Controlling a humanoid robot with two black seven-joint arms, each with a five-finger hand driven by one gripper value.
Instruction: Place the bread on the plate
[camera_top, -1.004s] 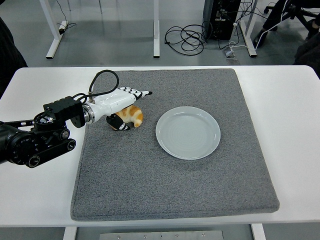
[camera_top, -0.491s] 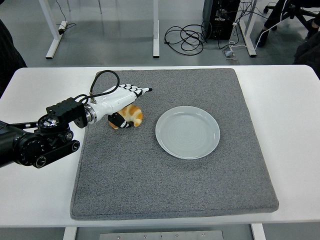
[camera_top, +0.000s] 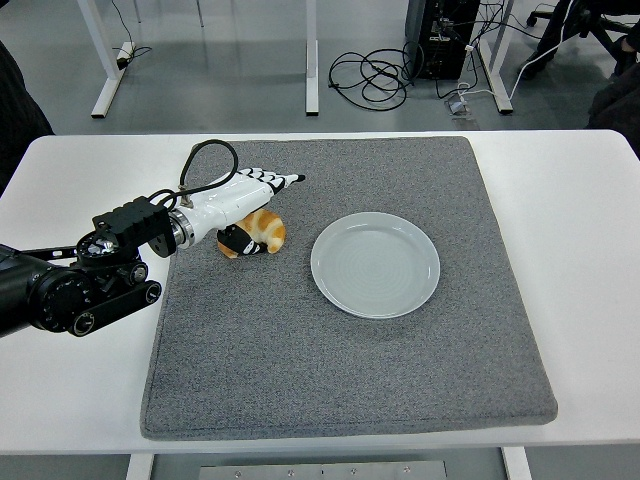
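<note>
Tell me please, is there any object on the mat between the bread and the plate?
Nothing visible stands there. The bread lies under the left hand, left of the plate, and only bare grey mat separates them. The plate holds nothing.

L hand (camera_top: 240, 203) over bread (camera_top: 262, 231), thumb curled under; plate (camera_top: 375, 264) beside, apart; grey mat (camera_top: 330, 370)

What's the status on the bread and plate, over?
Left hand over the bread, thumb under, grip not confirmed. Right arm out of view. Plate bare on the grey mat, right of the bread. Path between clear.
</note>
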